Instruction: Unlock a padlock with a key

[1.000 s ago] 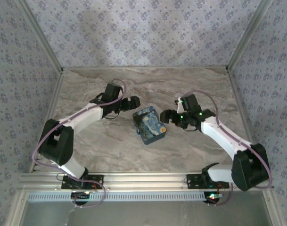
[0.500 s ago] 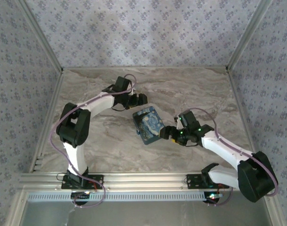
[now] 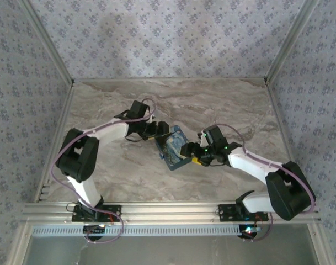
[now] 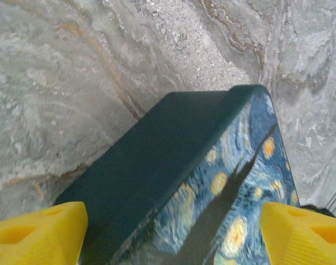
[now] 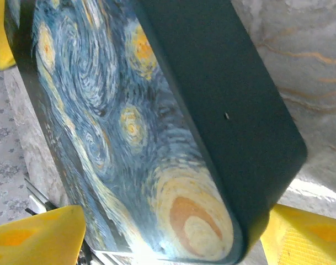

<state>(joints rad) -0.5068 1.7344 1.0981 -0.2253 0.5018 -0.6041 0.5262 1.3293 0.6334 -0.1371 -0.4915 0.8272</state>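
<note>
Padlock and key: I cannot tell where they are lying, and I am guessing that they are resting inside the dark blue rectangular box (image 3: 176, 148) with a swirling starry-night painting on its top. This box is lying near the middle of the grey marbled table (image 3: 228, 105), between the two arms. The left gripper (image 3: 162, 131) is reaching to its far left corner, and the right gripper (image 3: 194, 157) is reaching to its near right side. In each wrist view the yellow fingertips (image 4: 35, 232) are standing wide apart with the box between them. The jaws are straddling it, but I cannot tell whether the pads are already pressing on its sides. To my judgement, the step in hand is taking hold of the box in order to turn it, so the unlocking itself is not yet beginning. The next move is calling for both grippers to turn the closed box carefully on the table until its clasp is facing the near side, without pushing the box away.
</note>
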